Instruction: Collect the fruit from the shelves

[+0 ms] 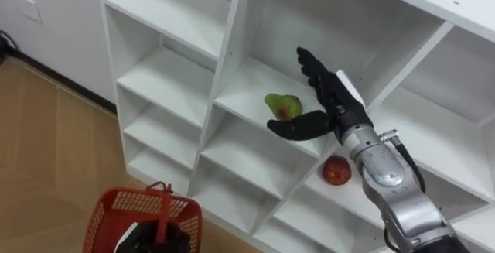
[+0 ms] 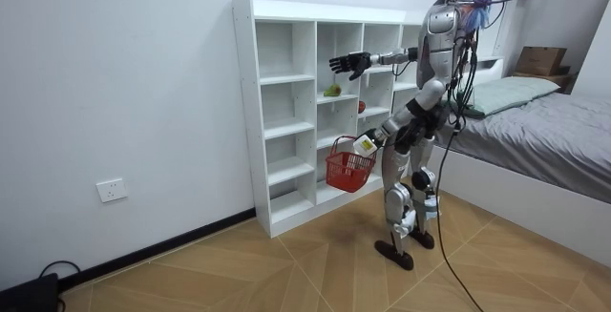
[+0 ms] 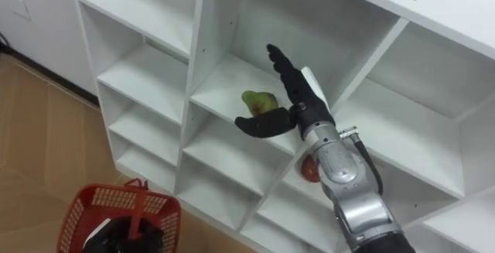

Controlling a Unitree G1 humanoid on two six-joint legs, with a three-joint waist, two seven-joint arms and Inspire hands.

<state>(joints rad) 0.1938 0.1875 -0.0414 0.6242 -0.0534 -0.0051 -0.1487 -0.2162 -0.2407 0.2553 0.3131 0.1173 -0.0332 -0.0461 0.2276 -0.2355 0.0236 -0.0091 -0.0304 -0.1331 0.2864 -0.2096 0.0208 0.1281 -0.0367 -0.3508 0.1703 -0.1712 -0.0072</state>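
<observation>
Head stereo near closet (image 1: pixel 229 44); room camera afar

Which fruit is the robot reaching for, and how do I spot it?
Find the white shelf unit; on the shelf just beyond the robot's open right hand lies a green fruit with a reddish patch. Its only neighbour, a red fruit lower and to the right, shows no green.

No text, number, label or sign can be read on any surface. The white closet (image 1: pixel 166 79) has plain panels, and the red basket (image 1: pixel 112 210) below it has no marking that can be made out. The wall socket (image 2: pixel 112 190), at the room view's left of the closet, and the cardboard box (image 2: pixel 539 60), to its right, are too small to read.
</observation>
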